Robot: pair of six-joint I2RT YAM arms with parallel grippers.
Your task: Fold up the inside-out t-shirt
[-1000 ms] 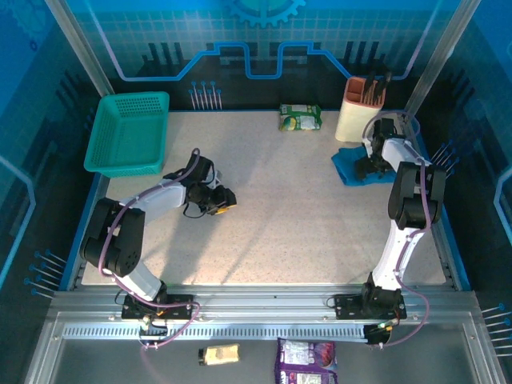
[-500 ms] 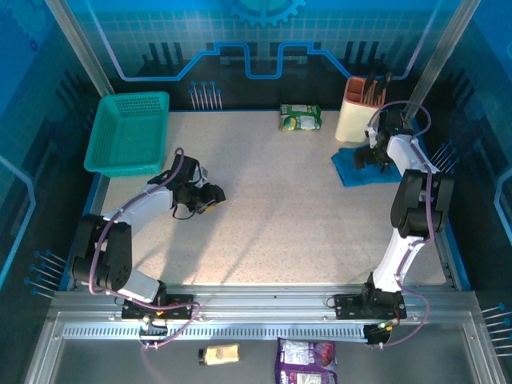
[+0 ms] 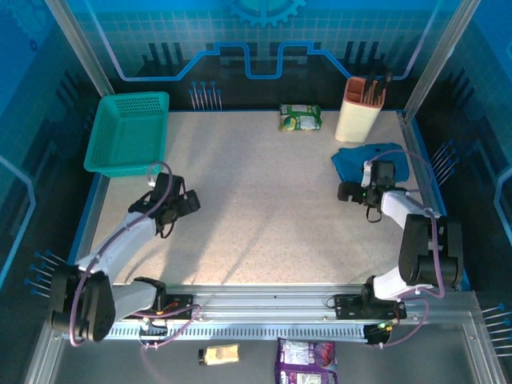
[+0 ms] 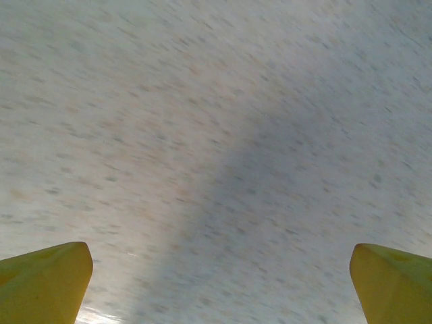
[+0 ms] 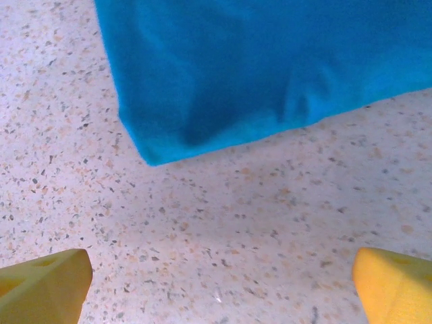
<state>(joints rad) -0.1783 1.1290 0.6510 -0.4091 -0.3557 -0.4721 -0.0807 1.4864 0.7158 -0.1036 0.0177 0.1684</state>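
Both sets of jaws stood apart and empty, the left gripper (image 3: 189,205) over bare table (image 3: 264,224) at lower left, the right gripper (image 3: 344,192) just below the inside-out t-shirt (image 3: 378,158), a compact blue bundle at right, likely because folding looked finished.

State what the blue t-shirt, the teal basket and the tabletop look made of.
Blue t-shirt: soft matte cloth, possibly cotton; rounded folds, shallow creases.
Teal mesh basket: moulded plastic, likely; rigid gridded walls.
Tabletop: pale speckled stone-look surface, maybe laminate; flat, fine flecks.
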